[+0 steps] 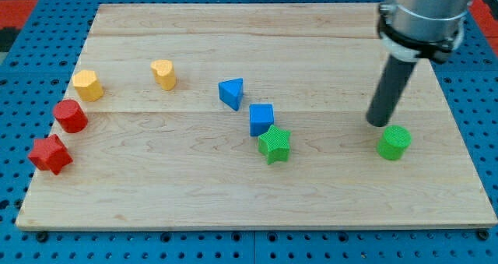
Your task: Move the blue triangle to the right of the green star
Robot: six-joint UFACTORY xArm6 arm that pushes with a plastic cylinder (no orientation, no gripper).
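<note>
Here, at the frame's left edge, sit a red star (50,154), a red cylinder (70,116) and a yellow hexagon (88,86), with a yellow heart (163,74) further right. Near centre, the blue triangle (231,93) points toward the frame's left, its long axis roughly vertical. Just lower right, a blue cube (261,119) touches the green star (274,145). My tip (378,124), which has no jaws, stands just upper left of the green cylinder (394,142). The pale wooden table (233,202) lies on blue pegboard (482,85).
</note>
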